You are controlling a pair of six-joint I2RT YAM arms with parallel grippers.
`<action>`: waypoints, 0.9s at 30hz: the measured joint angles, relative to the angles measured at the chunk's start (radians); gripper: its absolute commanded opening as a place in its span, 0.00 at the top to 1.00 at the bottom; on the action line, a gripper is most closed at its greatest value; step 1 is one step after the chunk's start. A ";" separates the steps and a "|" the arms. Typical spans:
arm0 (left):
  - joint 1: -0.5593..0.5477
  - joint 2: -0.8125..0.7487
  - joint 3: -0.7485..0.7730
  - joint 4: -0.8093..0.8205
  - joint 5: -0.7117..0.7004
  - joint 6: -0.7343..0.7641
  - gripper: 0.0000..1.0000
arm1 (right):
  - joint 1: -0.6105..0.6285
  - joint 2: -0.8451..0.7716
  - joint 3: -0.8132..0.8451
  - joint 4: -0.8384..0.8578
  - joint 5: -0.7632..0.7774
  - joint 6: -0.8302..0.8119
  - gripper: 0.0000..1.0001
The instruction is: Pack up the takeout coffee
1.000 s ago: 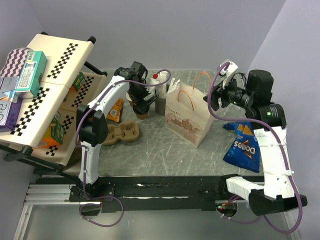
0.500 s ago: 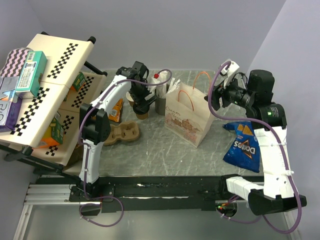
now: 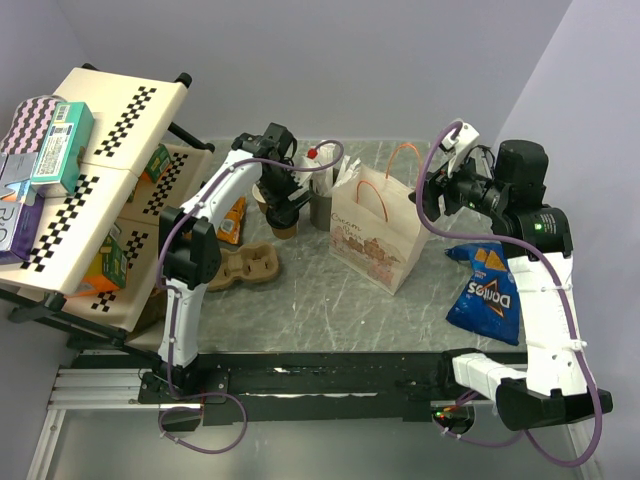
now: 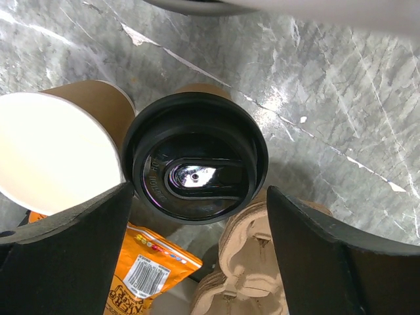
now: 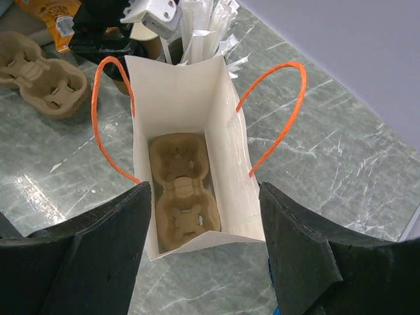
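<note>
left gripper (image 4: 200, 189) hangs over a lidded takeout coffee cup (image 4: 195, 157) on the marble table (image 4: 341, 98), its jaws spread wide to either side of the black lid; it grips nothing, and whether a finger brushes the lid's rim cannot be told. an open cup (image 4: 56, 151), white inside and without a lid, stands touching the lidded one at its nine o'clock in the left wrist view. that makes two kraft cups and one lid.

right gripper (image 5: 205, 187) hovers above the white paper bag (image 5: 174, 92) with orange handles, its jaws wide apart and empty.

two moulded cup carriers: one (image 5: 182, 190) lies flat in the bottom of the bag, the other (image 3: 245, 268) sits on the table at seven o'clock of the cups in the top view. the cups stand at ten o'clock of the bag. a grey cup of white sticks (image 3: 322, 208) stands between cups and bag. one blue chip bag (image 3: 482, 290) lies at four o'clock of the paper bag, and one orange snack packet (image 4: 147, 269) lies just beside the cups.
</note>
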 measured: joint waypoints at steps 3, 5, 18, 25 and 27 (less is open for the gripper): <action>0.000 0.000 0.000 -0.005 0.001 0.002 0.14 | -0.002 0.001 0.000 0.000 -0.001 0.000 0.27; 0.000 0.000 0.000 -0.005 0.002 0.003 0.14 | -0.005 0.003 0.000 0.000 -0.001 0.000 0.27; 0.000 0.007 0.000 0.000 0.002 0.002 0.17 | -0.006 0.017 0.000 0.000 -0.001 0.004 0.27; 0.000 0.019 0.000 0.008 -0.002 -0.002 0.23 | -0.011 0.018 0.000 0.000 -0.002 0.004 0.27; 0.000 0.019 0.000 0.008 -0.002 -0.002 0.28 | -0.012 0.018 0.000 0.000 -0.002 0.004 0.27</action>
